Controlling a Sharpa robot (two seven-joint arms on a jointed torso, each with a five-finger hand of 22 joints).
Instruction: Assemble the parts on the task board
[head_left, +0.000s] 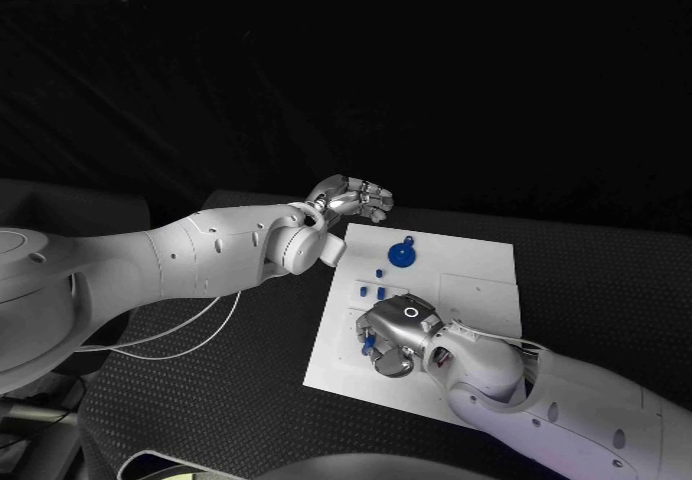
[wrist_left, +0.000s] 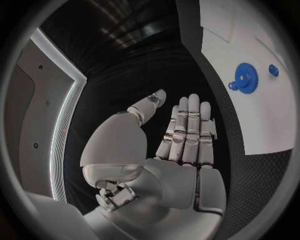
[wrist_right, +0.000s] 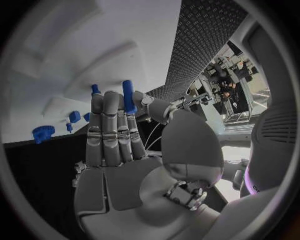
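The white task board lies mid-table. A blue gear sits near its far edge, with small blue pegs just nearer. My right hand hovers over the board's near left part; in the right wrist view its fingers are stretched out and a long blue peg sits between the thumb and a finger. A second blue peg shows at another fingertip. My left hand hangs beyond the board's far left corner, flat and holding nothing. The gear lies off to its side.
The black textured table surrounds the board. A white cable loops under my left arm. The gear and small pegs lie beyond my right hand. The board's right half has shallow recesses.
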